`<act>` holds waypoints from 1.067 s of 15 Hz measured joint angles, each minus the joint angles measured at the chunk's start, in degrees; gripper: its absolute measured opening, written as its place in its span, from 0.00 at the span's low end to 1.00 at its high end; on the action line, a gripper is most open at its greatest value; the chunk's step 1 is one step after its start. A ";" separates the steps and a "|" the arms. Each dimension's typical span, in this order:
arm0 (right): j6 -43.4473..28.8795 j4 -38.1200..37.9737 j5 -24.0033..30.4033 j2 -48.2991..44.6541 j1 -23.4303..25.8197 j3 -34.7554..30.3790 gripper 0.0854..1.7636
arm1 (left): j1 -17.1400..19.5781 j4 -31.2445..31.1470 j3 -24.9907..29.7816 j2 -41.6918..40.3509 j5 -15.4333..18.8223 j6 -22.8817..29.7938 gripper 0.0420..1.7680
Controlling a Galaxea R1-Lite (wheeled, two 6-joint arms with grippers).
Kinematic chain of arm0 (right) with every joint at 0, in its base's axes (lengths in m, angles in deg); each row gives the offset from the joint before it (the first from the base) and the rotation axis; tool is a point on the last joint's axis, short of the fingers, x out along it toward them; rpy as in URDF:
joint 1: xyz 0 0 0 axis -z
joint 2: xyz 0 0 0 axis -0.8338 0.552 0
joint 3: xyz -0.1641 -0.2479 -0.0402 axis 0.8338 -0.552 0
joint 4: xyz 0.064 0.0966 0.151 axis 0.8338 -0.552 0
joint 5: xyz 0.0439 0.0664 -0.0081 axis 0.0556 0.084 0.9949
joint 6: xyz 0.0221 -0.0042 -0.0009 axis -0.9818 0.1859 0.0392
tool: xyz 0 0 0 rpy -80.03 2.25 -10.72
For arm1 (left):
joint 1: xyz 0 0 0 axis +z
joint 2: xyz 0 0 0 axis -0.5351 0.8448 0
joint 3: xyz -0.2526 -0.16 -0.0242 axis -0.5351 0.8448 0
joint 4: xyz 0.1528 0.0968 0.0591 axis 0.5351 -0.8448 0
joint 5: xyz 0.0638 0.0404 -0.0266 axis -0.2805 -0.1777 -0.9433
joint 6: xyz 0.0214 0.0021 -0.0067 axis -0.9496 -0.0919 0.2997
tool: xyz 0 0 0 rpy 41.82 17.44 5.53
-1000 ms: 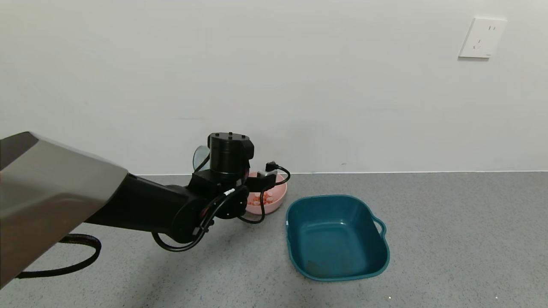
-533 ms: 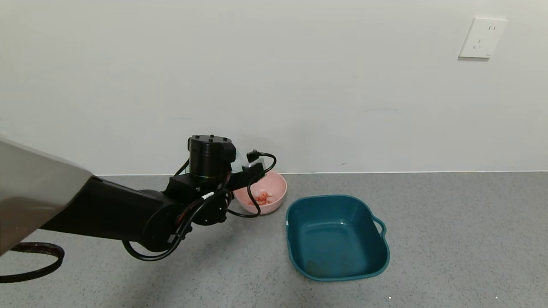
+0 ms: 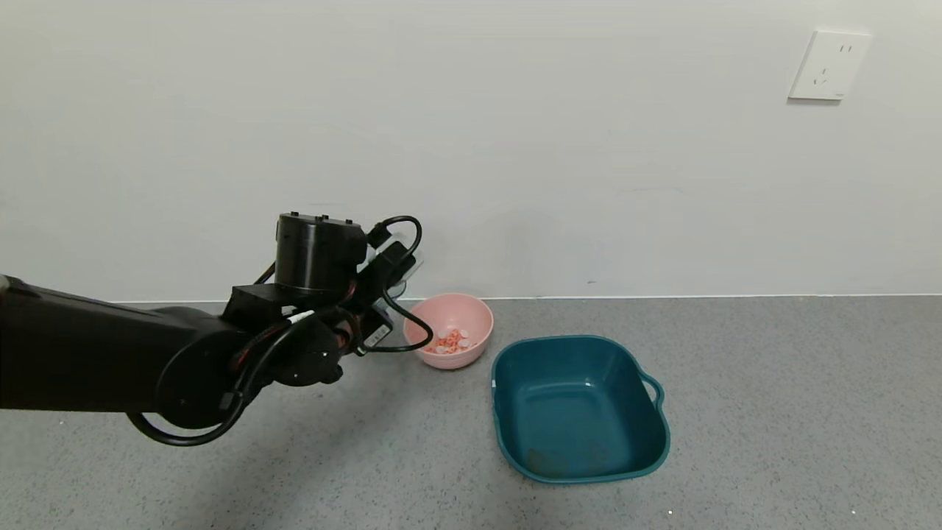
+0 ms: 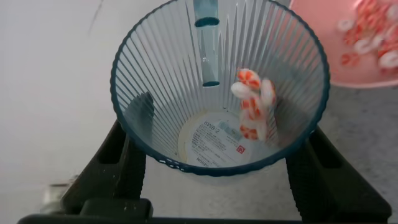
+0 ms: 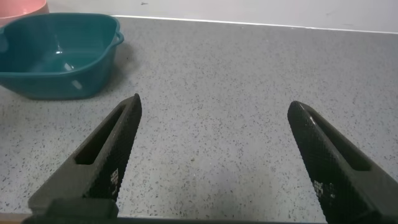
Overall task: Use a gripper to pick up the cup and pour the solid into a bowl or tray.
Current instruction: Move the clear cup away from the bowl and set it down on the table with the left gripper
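Pulling back left from the bowl (image 3: 449,329), the left gripper (image 4: 211,174) pinches the cup (image 4: 219,87) between its fingers; most solid (image 3: 450,341) is poured, a few pieces cling inside; right gripper (image 5: 214,155) spread, idle

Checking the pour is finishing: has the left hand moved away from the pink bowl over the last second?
Yes. The left hand, shut on the cup, has drawn back to the robot's left and risen, uncovering the pink bowl, which stayed put.

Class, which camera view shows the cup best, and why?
The left wrist view: it looks straight into the ribbed cup, held between the left gripper's fingers, with a few pieces inside. The head view hides it almost wholly behind the arm; the right wrist view misses it.
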 joint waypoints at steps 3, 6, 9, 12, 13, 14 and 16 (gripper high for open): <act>0.00 0.00 0.00 0.00 0.00 0.00 0.97 | -0.11 -0.39 0.16 -2.12 1.49 9.51 0.73; 0.00 0.00 0.00 0.00 0.00 0.00 0.97 | -0.69 -0.55 1.95 -3.73 4.02 16.48 0.73; 0.00 0.00 0.02 0.00 0.00 0.00 0.97 | -0.85 -0.52 5.29 -6.36 7.24 22.03 0.73; 0.00 0.00 0.00 0.00 0.00 0.00 0.97 | -1.24 -0.45 7.72 -8.48 8.20 29.00 0.73; -0.01 0.00 0.00 0.00 0.00 0.00 0.97 | -1.41 -0.45 8.51 -9.20 9.53 31.40 0.73; -0.01 0.00 0.02 0.00 0.00 0.00 0.97 | -1.72 -0.45 9.39 -9.98 11.48 33.41 0.73; 0.00 0.00 0.02 0.00 0.00 0.00 0.97 | -2.34 -0.44 11.70 -11.61 14.41 35.61 0.73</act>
